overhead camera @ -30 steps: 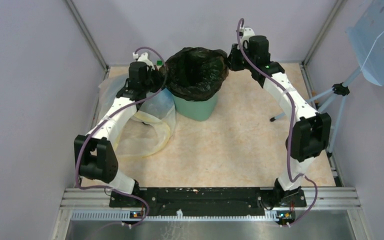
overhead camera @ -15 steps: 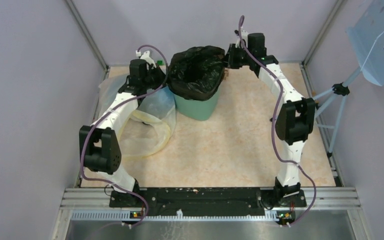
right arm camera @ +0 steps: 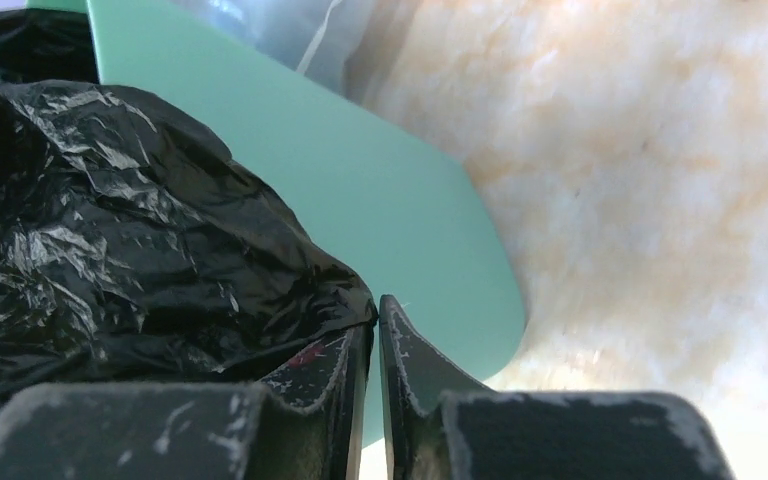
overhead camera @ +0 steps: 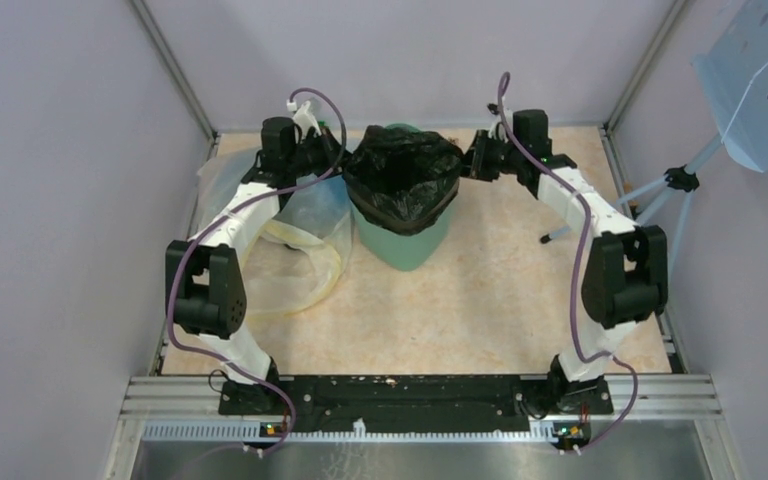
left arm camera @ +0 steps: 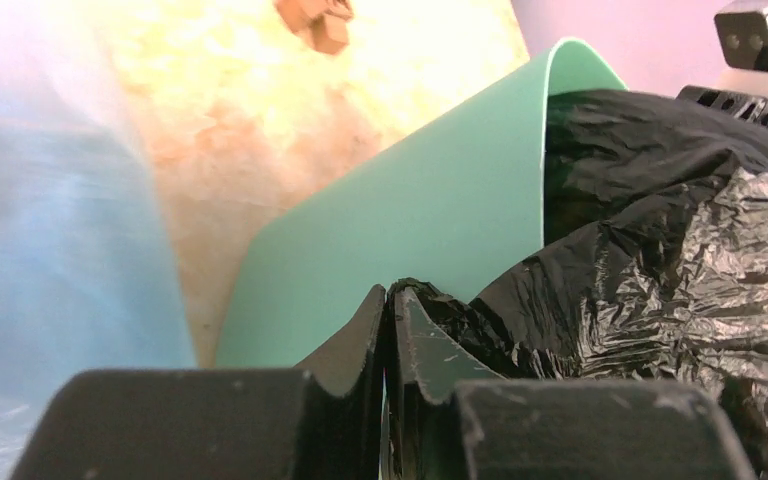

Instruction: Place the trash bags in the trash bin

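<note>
On our marbled bench (overhead camera: pixel 520 290) the black trash bag (overhead camera: pixel 405 180) bulges over the mint-green trash bin (overhead camera: pixel 400 245), left hand (left arm camera: pixel 387 290) and right hand (right arm camera: pixel 376 305) pinching its film on either side of the bin; we fear uneven pulls could topple it.

— Where do we have our arms?
— Both reach far forward, elbows bent; our left arm (overhead camera: pixel 245 210) angles inward and our right arm (overhead camera: pixel 572 198) mirrors it.
— And our tools?
— Left tool (left arm camera: pixel 388 290) and right tool (right arm camera: pixel 377 305) face each other, jaws pressed nearly together
</note>
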`<control>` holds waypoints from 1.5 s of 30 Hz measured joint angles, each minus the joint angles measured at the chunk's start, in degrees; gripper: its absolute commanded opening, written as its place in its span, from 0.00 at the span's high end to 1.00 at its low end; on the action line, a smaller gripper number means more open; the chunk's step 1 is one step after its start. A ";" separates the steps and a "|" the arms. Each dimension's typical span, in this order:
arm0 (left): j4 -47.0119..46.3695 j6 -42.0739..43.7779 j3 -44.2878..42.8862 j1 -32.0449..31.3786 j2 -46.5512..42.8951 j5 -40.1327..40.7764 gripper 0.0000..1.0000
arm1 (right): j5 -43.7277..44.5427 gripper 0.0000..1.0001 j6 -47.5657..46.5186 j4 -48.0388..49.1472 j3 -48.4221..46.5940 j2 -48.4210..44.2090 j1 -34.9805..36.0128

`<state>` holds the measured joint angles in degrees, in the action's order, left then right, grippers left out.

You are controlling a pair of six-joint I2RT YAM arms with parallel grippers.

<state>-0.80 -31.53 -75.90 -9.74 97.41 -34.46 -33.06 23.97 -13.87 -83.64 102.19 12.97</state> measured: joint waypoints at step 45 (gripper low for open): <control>22.49 6.36 6.25 -2.16 -23.02 14.19 0.20 | 6.47 0.26 -21.03 -2.51 11.23 -37.79 10.27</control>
<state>21.69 -25.17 -69.65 -11.90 74.39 -20.27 -26.59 2.94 -16.38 -72.40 64.40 23.24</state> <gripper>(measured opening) 0.711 0.741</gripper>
